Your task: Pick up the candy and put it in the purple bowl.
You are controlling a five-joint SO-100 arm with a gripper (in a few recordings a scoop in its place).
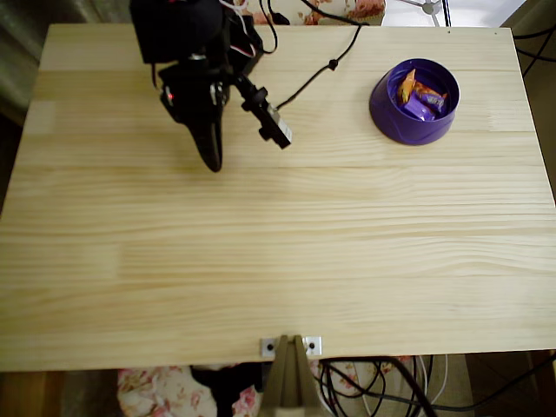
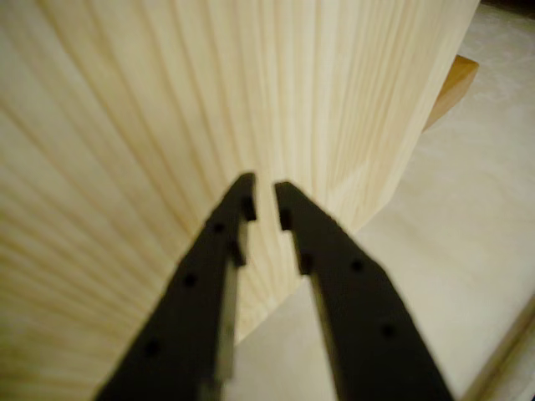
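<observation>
The candy (image 1: 421,108) already lies in the purple bowl (image 1: 387,113), among orange-wrapped candies. The end effector (image 2: 265,203), nearly closed and empty, hangs over the bare bench (image 1: 278,261); another reach risks tipping the bowl.

Open table (image 1: 278,261) between hand (image 1: 214,161) and purple bowl (image 1: 415,102).

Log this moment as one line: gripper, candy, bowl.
gripper: empty, jaws slightly apart, over bare table | candy: in purple bowl with orange-wrapped candies
</observation>
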